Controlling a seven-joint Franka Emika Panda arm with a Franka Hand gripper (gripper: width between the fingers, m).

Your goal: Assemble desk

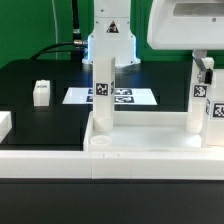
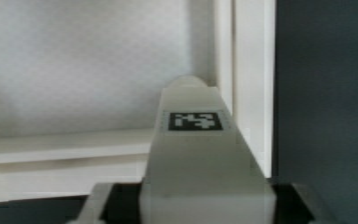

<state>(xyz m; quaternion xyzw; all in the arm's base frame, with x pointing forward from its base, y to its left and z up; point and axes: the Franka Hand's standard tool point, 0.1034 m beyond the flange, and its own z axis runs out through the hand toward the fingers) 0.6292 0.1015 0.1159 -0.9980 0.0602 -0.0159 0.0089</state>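
The desk slab (image 1: 150,140) lies along the front of the table, a wide white tray. Three white tagged legs stand upright on it: one (image 1: 103,95) toward the exterior view's left, the other (image 1: 197,100) two at its right end. My gripper (image 1: 205,68) hangs over the rightmost leg with its fingers down either side of the leg's top. In the wrist view that leg (image 2: 197,130) fills the space between my dark pads (image 2: 123,205), which lie against its sides; my gripper (image 2: 202,205) is shut on it. The slab's surface (image 2: 87,70) lies beyond.
A loose white leg (image 1: 40,92) lies on the black table at the exterior view's left. Another white part (image 1: 4,124) shows at the left edge. The marker board (image 1: 135,97) lies behind the slab, before the robot's base (image 1: 108,35).
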